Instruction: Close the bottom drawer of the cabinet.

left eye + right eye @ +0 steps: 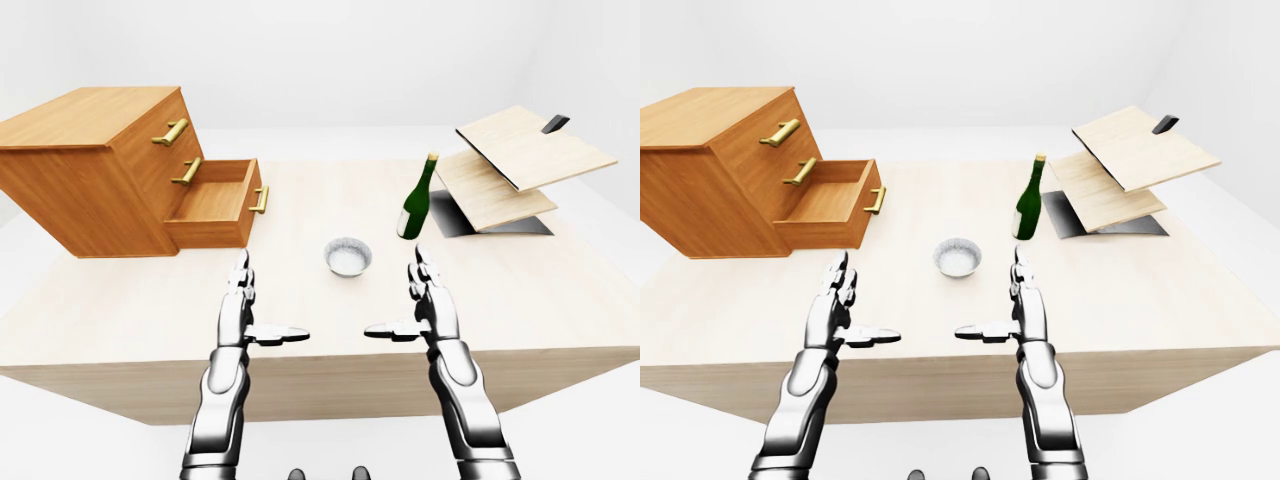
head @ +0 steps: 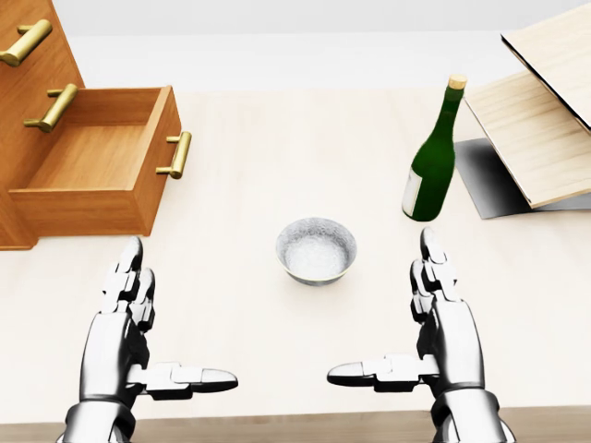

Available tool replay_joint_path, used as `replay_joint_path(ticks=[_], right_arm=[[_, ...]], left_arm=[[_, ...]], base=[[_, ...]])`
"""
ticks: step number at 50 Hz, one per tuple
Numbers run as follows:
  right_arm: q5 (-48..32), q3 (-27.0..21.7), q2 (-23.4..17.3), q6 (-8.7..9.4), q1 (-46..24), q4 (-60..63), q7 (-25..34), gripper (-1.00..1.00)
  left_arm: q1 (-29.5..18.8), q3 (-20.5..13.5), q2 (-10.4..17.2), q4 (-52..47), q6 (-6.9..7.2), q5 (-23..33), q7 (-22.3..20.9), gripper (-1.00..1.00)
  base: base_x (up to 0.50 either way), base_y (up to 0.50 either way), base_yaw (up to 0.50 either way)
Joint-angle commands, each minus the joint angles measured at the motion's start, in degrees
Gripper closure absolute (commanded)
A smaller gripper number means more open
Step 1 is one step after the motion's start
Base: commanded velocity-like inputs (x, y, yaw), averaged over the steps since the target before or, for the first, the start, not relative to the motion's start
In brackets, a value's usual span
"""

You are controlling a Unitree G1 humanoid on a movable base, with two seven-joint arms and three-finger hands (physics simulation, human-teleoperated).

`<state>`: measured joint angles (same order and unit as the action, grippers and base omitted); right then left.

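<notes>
Left-eye view places the wooden cabinet (image 1: 95,170) at the upper left of the light wood table (image 1: 560,300), and its bottom drawer (image 1: 215,205) stands pulled well out, showing a bare interior. A brass handle (image 1: 259,200) sits on the drawer's face, and the two drawers above it are shut, each with its own brass handle.

Below the drawer in the head view, the left hand (image 2: 125,323) hovers over the table with fingers straight and thumb stretched toward the centre, holding nothing and apart from the drawer. The right hand (image 2: 443,323) mirrors it on the other side, likewise spread flat and empty.

Between the hands and a little above them lies a small grey bowl (image 2: 316,249). Up and to the right of the bowl, a green wine bottle (image 2: 432,166) stands upright with a cork in its neck. Beyond it, at the table's right, pale wooden boards (image 1: 520,165) lie tilted over a dark sheet (image 1: 455,218).
</notes>
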<state>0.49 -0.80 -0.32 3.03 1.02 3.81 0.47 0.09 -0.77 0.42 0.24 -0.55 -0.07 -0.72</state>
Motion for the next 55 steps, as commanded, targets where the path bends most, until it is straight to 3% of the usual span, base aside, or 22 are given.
replay_joint_path(ticks=[1,4,7,10,11,12,18,22,23,24,29,40,55], right_arm=[[2.4,-2.0,-0.1,1.97,1.6,7.2,1.3,-1.0],[0.5,-1.3,-0.5,1.97,3.5,14.9,0.6,-1.0],[0.2,-2.5,-0.7,1.97,2.0,10.5,0.7,-1.0],[0.4,-4.5,-1.0,1.97,2.1,15.4,-0.8,-1.0],[3.7,-6.6,-0.2,1.97,2.5,22.4,-2.2,-1.0],[1.5,-7.6,-2.7,1.97,2.3,26.9,-1.5,-1.0],[6.5,-19.9,-4.4,1.97,-1.9,41.2,-4.2,-1.0],[13.0,-28.7,-7.7,1.97,-4.7,45.8,-6.6,-1.0],[17.8,-34.6,-9.4,1.97,-6.5,48.0,-8.2,-1.0],[20.4,-37.0,-10.6,1.97,-7.0,48.3,-9.5,-1.0],[29.8,-43.1,-14.6,1.97,-6.8,48.4,-15.3,-1.0],[34.1,-42.9,-16.8,1.97,-4.6,47.8,-17.6,-1.0],[34.9,-43.0,-17.2,1.97,-4.5,47.6,-17.3,-1.0]], left_arm=[[0.1,-1.4,0.7,0.7,-1.26,-0.1,-1.0,-1.0],[0.2,-1.4,0.6,0.4,-1.12,-0.1,-0.9,-1.0],[0.4,-1.3,0.6,-0.3,-0.73,-0.1,-1.0,-1.0],[0.2,-1.5,0.7,-0.3,-0.68,-0.1,-0.9,-1.0],[0.3,-1.5,0.7,-0.5,-0.52,-0.1,-0.9,-1.0],[0.2,-1.5,0.7,-0.5,-0.45,-0.2,-0.9,-1.0],[0.4,-1.4,0.7,-1.0,-0.17,0.0,-0.9,-1.0],[0.4,-1.5,0.7,-1.1,-0.11,-0.1,-1.0,-1.0],[0.5,-1.5,0.7,-1.3,0.0,-0.1,-1.0,-1.0],[0.5,-1.5,0.7,-1.3,0.0,-0.1,-1.0,-1.0],[0.3,-1.5,0.7,-0.5,-0.54,-0.1,-1.0,-1.0],[0.0,-1.6,0.7,0.2,-1.0,-0.1,-0.9,-1.0],[0.0,-1.5,0.7,-0.4,-0.41,-0.1,-0.8,-1.0]], base=[[0.0,0.0,0.0],[0.0,0.0,0.0],[0.0,0.0,0.0],[0.0,0.0,0.0],[0.0,0.0,0.0],[0.0,0.0,0.0],[0.0,0.0,0.0],[0.0,0.0,0.0],[0.0,0.0,0.0],[0.0,0.0,0.0],[0.0,0.0,0.0],[0.0,0.0,0.0],[0.14,0.0,0.0]])
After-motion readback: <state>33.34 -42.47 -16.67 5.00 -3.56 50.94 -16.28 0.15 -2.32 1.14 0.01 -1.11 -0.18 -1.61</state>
